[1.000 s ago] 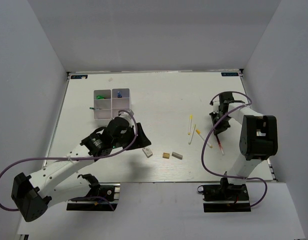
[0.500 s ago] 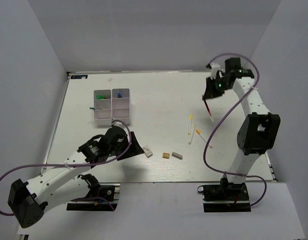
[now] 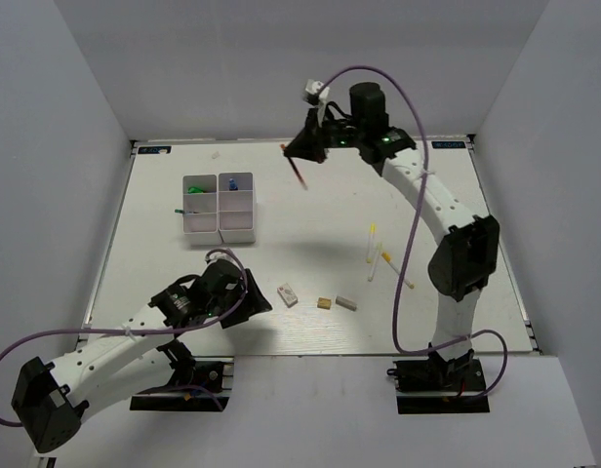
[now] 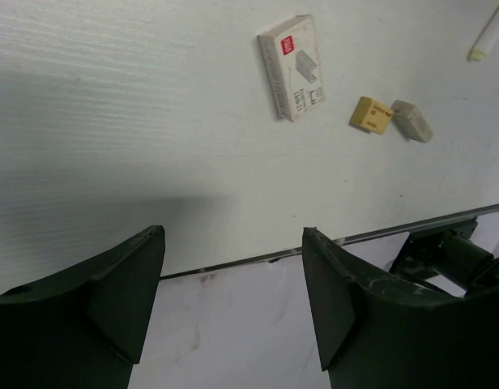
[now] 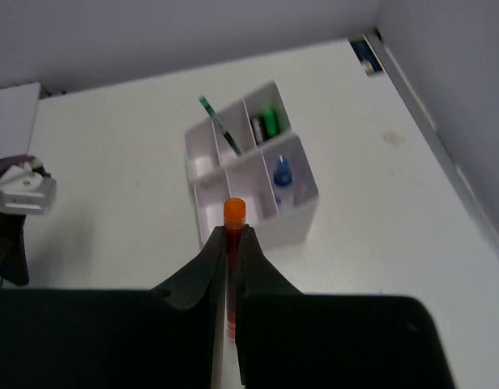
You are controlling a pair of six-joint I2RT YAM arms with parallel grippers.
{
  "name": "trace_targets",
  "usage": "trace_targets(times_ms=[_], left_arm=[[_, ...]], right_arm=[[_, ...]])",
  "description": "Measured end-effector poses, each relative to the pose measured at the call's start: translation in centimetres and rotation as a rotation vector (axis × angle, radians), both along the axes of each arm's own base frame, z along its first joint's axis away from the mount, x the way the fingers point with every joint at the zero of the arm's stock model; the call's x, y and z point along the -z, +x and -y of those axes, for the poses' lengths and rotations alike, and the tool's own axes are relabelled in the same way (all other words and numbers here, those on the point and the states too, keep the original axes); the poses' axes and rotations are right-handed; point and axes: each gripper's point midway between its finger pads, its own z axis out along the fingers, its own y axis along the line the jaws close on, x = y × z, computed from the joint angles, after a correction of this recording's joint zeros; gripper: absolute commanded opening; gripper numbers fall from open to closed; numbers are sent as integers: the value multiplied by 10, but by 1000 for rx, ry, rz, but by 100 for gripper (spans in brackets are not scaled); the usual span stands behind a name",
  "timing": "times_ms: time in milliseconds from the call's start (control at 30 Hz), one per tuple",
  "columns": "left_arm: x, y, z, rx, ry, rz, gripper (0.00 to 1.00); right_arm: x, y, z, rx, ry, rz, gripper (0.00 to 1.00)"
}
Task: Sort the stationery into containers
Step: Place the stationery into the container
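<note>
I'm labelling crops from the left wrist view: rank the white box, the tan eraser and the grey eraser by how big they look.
1. white box, clearly largest.
2. tan eraser and grey eraser: they look about alike, so I won't rank them.

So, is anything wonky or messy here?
Only a little: a thin green-tipped stick leans crookedly out of the tray, poking up past its rim. Nothing looks spilled or broken.

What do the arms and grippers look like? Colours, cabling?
Same build: left arm and right arm have white links, black joint housings, a purple cable looping along each. The left gripper and right gripper each have two dark wedge-shaped fingers.
</note>
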Motion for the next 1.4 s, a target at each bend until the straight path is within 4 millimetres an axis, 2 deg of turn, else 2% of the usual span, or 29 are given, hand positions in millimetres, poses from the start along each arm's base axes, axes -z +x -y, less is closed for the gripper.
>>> trace_targets(times_ms=[133,300,433,533,700,867,1000,1200,1300,1333,1400], left_arm=[[14,-4,-3,12,23,-22,77],[24,-8,-6,37,44,-28,77],[26,-10,-5,57,42,-25,77],[30,-11,-4,68,35,-25,77],[35,-14,-3,81,27,-35,77],[36,-15,0,91,11,-37,77],[36,-16,1,97,4,-38,77],[38,-15,4,108,4,-42,77],[40,-15,4,113,9,-45,78],[40,-16,4,116,12,-48,78],[43,-16,4,122,19,-54,78]], right_arm=[[-10,0,-63,-158,141,69,0],[13,-4,-122,-283,234,109,0],[33,-22,-165,-360,283,143,0],[34,-36,-191,-405,327,191,0],[20,-59,-211,-438,388,252,0],[5,-58,-224,-398,445,326,0],[23,-46,-236,-342,447,339,0],[72,-28,-250,-276,400,333,0],[88,-25,-253,-262,377,318,24],[88,-24,-253,-260,376,320,46],[86,-23,-253,-255,381,337,56]])
